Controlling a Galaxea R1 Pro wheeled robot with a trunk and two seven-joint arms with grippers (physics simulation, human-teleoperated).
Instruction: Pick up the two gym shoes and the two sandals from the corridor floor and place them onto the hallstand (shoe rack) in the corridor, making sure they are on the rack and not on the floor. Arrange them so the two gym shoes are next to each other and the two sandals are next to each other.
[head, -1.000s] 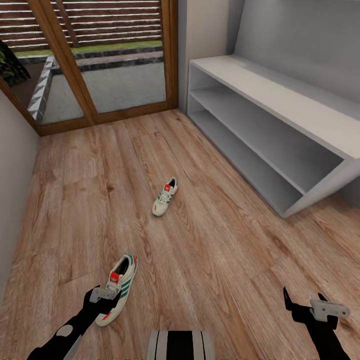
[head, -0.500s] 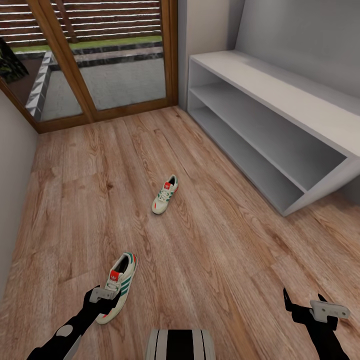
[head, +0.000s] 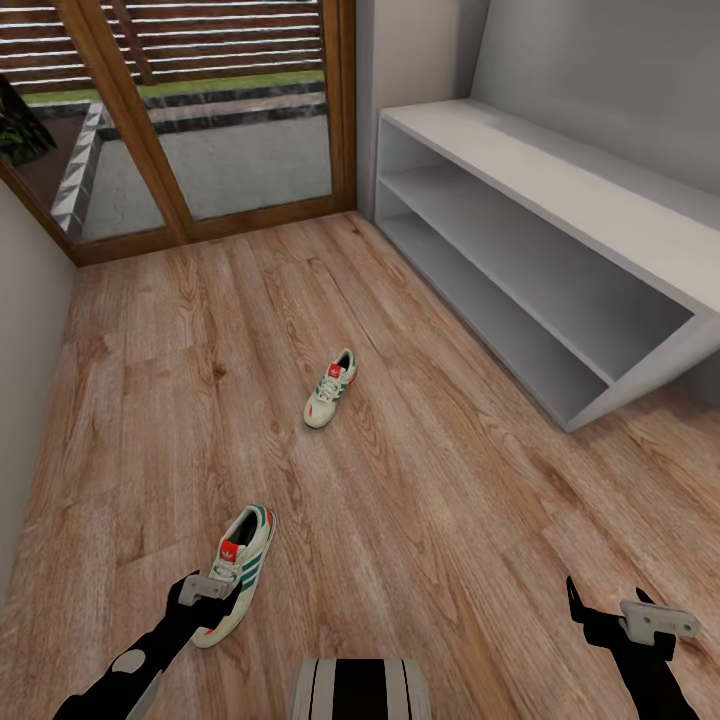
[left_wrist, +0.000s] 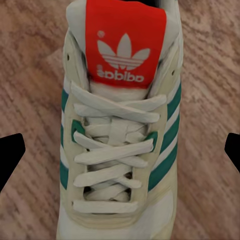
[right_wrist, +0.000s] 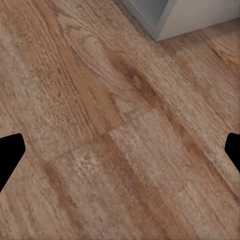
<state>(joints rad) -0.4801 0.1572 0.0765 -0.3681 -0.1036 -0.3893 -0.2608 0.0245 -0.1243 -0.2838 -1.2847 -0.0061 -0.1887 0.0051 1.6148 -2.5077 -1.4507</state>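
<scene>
My left gripper (head: 208, 590) hangs right over the nearer gym shoe (head: 236, 573), fingers spread wide with the shoe between them and not touching; in my left wrist view the two black fingertips (left_wrist: 10, 157) sit far out on either side of the laces. The red-orange tongue patch (left_wrist: 124, 47) carries a white trefoil logo with mirrored lettering under it that I cannot read for certain. Green stripes run down both sides of the cream upper.

The second gym shoe (head: 331, 391) lies farther ahead on the corridor floor (head: 430, 500), well apart from the first. The hallstand (head: 560, 250) stands along the wall to my right.

My right gripper (head: 610, 612) hovers wide open above bare planks, a corner of the hallstand (right_wrist: 170, 17) showing in its wrist view
</scene>
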